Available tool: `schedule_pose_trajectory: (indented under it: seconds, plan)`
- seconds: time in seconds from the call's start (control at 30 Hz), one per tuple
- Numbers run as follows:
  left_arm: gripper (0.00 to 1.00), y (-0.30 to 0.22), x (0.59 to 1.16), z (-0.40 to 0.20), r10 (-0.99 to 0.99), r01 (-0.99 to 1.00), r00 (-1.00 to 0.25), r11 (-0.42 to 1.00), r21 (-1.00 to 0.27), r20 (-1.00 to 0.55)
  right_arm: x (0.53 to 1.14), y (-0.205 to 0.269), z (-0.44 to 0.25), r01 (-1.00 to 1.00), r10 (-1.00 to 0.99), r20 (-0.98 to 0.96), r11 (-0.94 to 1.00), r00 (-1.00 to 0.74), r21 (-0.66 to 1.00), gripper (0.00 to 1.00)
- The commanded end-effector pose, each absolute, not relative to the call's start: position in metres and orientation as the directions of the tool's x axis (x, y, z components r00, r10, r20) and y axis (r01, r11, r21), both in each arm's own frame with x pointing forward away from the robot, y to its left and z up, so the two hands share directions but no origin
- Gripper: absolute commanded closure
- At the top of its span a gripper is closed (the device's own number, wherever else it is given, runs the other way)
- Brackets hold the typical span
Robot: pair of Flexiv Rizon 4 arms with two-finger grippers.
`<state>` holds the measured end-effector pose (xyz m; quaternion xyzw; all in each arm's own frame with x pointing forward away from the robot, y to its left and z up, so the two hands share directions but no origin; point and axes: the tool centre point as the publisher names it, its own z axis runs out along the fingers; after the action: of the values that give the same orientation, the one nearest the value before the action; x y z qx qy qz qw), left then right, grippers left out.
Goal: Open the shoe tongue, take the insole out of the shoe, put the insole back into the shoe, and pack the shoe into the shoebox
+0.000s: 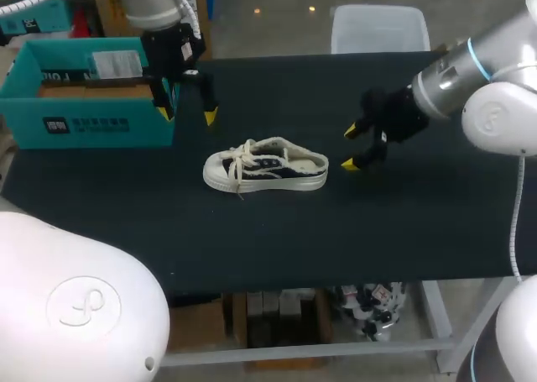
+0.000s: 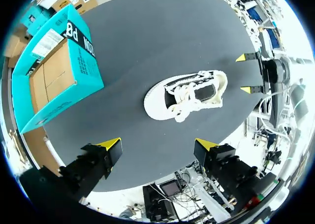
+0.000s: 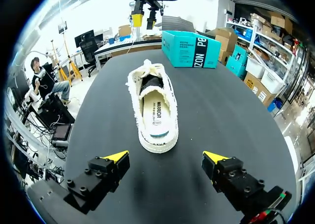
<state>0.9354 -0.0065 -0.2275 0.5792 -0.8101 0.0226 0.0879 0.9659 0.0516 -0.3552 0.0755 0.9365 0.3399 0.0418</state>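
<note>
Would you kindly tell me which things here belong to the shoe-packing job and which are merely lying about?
Job: shoe, insole inside it, teal shoebox, left gripper, right gripper, both open.
Merely there: the black table, white plastic bin, cardboard boxes and other clutter around it.

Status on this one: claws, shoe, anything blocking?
Both open, empty: left claw hovering beside shoebox, right claw at heel end of shoe. Shoe upright on table, insole inside. Nothing between claws and shoe.
</note>
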Motion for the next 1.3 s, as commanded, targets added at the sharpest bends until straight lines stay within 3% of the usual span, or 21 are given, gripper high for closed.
schedule_pose_trajectory:
  seconds: [0.03,1.3]
  plan:
    - [0.0,-0.014,0.929,-0.228,-0.95,-0.957,-0.274,0.284,0.053,0.149,0.976,0.063,-0.365,0.11,0.164,-0.022,0.748,-0.986,0.654,0.0]
    - [0.0,-0.075,0.929,-0.257,-0.962,-0.967,-0.247,0.253,0.035,0.118,0.956,0.125,-0.428,0.18,0.119,0.135,0.666,-0.984,0.724,0.0]
